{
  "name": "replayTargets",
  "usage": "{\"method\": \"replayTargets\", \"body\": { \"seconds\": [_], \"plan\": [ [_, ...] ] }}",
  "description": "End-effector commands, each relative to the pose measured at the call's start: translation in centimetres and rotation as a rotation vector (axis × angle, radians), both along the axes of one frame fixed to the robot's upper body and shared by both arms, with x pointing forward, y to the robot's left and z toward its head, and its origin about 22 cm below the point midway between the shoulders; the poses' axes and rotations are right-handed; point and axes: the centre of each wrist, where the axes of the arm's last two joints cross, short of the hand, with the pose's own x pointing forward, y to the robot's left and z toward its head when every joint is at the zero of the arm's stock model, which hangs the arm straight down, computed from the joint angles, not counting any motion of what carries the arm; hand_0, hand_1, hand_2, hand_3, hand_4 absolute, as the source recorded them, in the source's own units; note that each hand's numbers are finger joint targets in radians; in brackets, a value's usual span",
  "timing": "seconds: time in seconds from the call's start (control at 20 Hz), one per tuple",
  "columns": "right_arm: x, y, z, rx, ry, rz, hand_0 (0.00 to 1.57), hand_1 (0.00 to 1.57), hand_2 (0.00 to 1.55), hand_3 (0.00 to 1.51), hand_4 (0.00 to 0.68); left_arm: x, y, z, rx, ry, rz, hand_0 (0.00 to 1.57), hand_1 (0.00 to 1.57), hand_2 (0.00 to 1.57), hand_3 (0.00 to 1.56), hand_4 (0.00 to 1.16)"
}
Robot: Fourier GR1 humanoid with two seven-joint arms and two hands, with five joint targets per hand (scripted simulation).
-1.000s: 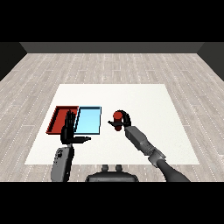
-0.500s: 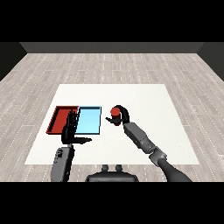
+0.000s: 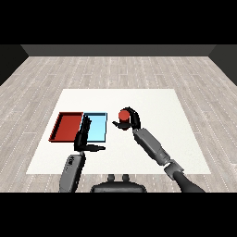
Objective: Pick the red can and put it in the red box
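The red can (image 3: 123, 114) is held above the white table (image 3: 157, 102), just right of the light blue tray (image 3: 96, 127). My right hand (image 3: 131, 120) is shut on it, fingers curled round its side. The red tray (image 3: 67, 126) lies at the left, touching the blue tray. My left hand (image 3: 84, 137) hangs open with straight fingers over the seam between the two trays, its thumb pointing right. Nothing lies in either tray.
The white table is bordered by grey wood-plank floor (image 3: 41, 83) on all sides. My right forearm (image 3: 152, 146) runs from the lower right up toward the can.
My right hand has carried the red can slightly up. The left hand has moved a little to the right.
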Motion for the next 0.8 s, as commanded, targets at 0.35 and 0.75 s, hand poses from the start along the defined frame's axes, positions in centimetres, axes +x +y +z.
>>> {"method": "replayTargets", "body": {
  "seconds": [0.35, 0.75],
  "plan": [
    [-5.8, 0.3, 2.0, 0.019, -0.021, 0.004, 1.45, 1.45, 1.43, 1.38, 0.653, -0.6, -5.6, -0.3, 0.012, 0.074, -0.051, 0.00, 0.00, 0.00, 0.00, 0.00],
    [-6.4, -0.5, 2.2, 0.066, -0.032, 0.012, 1.46, 1.46, 1.44, 1.40, 0.659, 0.9, -7.2, -0.6, 0.002, 0.134, -0.118, 0.00, 0.00, 0.00, 0.00, 0.00]
  ]
}}
